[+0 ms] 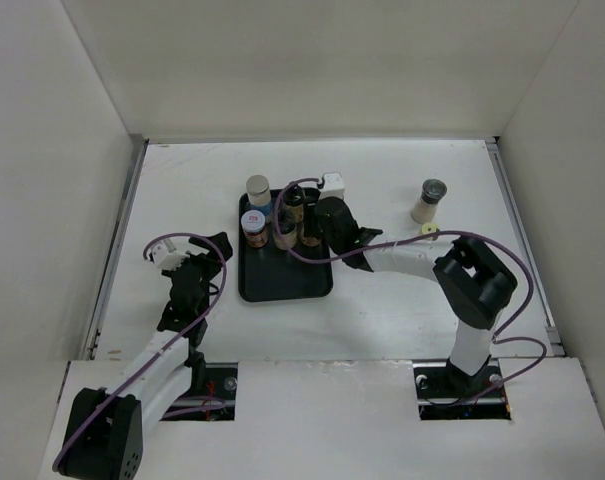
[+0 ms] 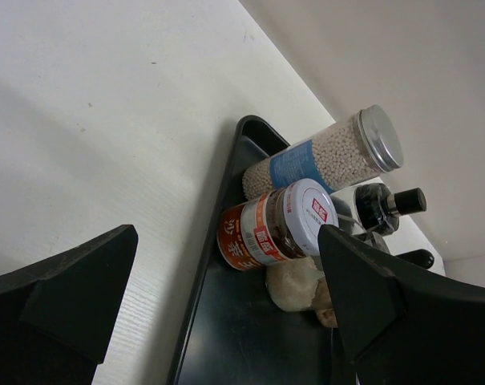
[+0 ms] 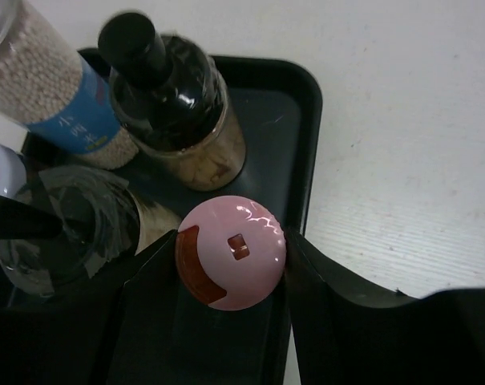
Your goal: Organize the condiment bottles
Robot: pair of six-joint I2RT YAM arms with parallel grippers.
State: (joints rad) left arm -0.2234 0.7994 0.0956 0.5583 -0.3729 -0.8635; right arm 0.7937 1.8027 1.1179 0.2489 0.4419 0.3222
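White table [image 1: 182, 180] under black tray [image 1: 282, 285]. Grips pink-capped bottle [image 3: 226, 273] in tray with right gripper [image 3: 232, 241]; holds left gripper [image 1: 194, 250] wide open, empty, left of tray.

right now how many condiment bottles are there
6. Five at the black tray: silver-capped bottle, red-labelled bottle, black-capped bottle, clear-lidded bottle, pink-capped bottle in the right gripper. The grey-capped bottle stands on the table, right.

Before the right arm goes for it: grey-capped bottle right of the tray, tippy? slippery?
The grey-capped bottle stands upright and is taller than wide, so a high push would probably tip it. Its round body would likely roll once down. The smooth, rigid-looking wall may slip if gripped loosely.
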